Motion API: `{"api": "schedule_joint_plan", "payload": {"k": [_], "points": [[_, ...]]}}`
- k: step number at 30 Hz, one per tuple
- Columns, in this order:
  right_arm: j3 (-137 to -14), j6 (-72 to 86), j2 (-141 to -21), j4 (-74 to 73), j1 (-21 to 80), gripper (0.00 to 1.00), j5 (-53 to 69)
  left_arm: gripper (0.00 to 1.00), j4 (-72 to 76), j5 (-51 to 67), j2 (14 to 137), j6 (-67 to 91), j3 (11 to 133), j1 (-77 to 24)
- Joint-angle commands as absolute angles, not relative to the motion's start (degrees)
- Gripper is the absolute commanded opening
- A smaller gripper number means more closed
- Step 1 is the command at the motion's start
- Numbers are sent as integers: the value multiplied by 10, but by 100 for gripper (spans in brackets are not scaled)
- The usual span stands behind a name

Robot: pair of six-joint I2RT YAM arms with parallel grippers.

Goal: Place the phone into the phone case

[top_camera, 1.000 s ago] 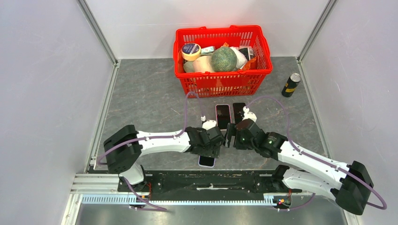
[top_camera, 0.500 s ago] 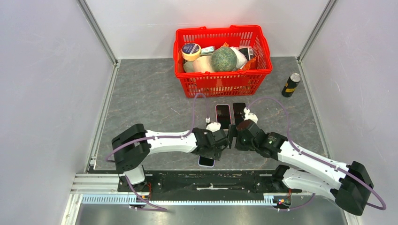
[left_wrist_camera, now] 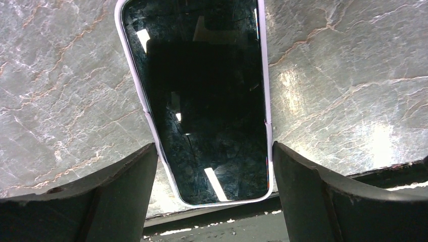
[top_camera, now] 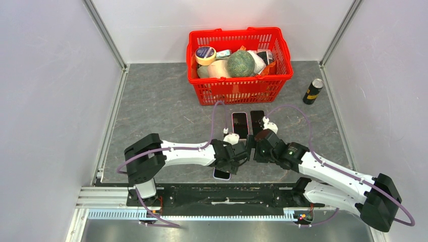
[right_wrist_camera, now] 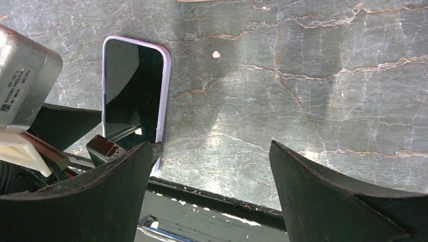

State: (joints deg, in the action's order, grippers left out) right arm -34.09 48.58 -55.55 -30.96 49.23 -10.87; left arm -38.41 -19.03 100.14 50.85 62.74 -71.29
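Phone [left_wrist_camera: 202, 101] w/ lilac rim lay flat, screen up, on grey table [left_wrist_camera: 343, 75] nr front edge.
L gripper [left_wrist_camera: 213, 148]: fingers wide apart, straddling phone's near end; contact w/ its sides unclear. R gripper [right_wrist_camera: 210, 146]: fingers apart, nothing btwn them, phone just beside one finger. Pale-rimmed slab [top_camera: 240, 124] and black slab [top_camera: 257, 121] lay side by side toward red basket [top_camera: 232, 31].
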Motion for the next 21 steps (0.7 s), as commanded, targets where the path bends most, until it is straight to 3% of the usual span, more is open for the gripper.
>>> {"api": "schedule_joint_plan", "payload": {"k": [1,9,12,16,21], "points": [[-338,486,-551,-280,490,93,-115,89,-378,-193,1012,508,633,-721],[-332,488,-537,-282,488,93,-116,87,-343,-179,1035,513,614,-720],[-332,490,-529,-288,486,93,-119,73,-342,-191,1041,518,613,-717],[-335,489,-521,-296,485,92,-126,44,-348,-213,1037,529,610,-705],[-335,487,-514,-303,484,92,-134,38,-343,-226,1015,525,596,-661]]}}
